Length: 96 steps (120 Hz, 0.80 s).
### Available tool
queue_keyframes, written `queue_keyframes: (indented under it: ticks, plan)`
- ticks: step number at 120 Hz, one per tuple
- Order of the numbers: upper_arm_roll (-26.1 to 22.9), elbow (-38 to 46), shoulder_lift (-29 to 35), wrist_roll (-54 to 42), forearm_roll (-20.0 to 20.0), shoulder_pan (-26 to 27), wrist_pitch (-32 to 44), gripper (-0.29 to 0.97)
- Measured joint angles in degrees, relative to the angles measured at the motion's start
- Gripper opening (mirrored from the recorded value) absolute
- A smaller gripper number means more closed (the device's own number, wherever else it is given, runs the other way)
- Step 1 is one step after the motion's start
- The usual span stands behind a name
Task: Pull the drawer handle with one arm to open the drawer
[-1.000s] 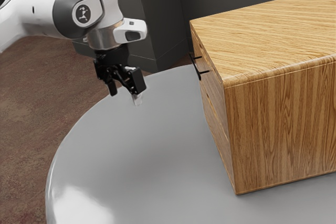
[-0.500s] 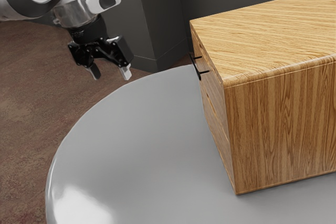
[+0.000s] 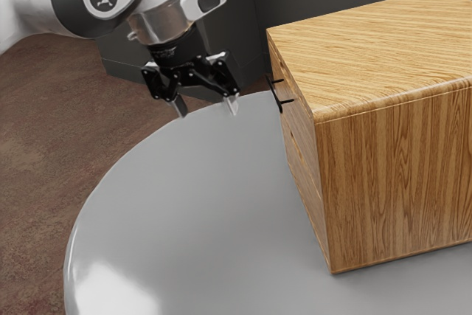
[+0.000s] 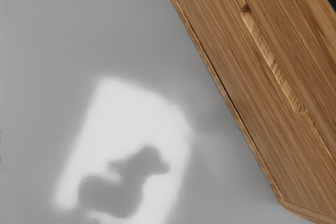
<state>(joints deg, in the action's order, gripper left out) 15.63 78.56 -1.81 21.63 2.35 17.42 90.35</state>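
Observation:
A wooden cabinet (image 3: 376,108) stands on the round grey table (image 3: 206,212) at the exterior view's right. Its small black drawer handle (image 3: 278,92) juts from the front face near the top edge. My black gripper (image 3: 207,107) hangs open over the table's far edge, to the left of the handle and apart from it, with nothing between its fingers. In the wrist view the cabinet's front (image 4: 273,77) runs slanted beside the grey tabletop (image 4: 79,40), with a lighter slot (image 4: 270,59) along the drawer face.
A dark pillar (image 3: 221,20) rises behind the table. Reddish-brown floor (image 3: 51,145) lies beyond the table's left rim. A bright patch with my hand's shadow (image 4: 126,182) falls on the tabletop.
My arm has swung from the exterior view's left toward the right, bringing the gripper much closer to the drawer handle. The fingers stay apart. The cabinet has not moved.

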Motion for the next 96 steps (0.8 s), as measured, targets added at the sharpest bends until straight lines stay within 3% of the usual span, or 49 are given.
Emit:
queue_keyframes:
  ticks: [52, 96]
  plan:
    - [0.12, -0.4, 0.07, 5.75, 0.29, -6.93, 2.62, 0.68]
    - [0.19, -0.31, 0.11, 8.21, 0.29, -4.38, 3.27, 0.68]
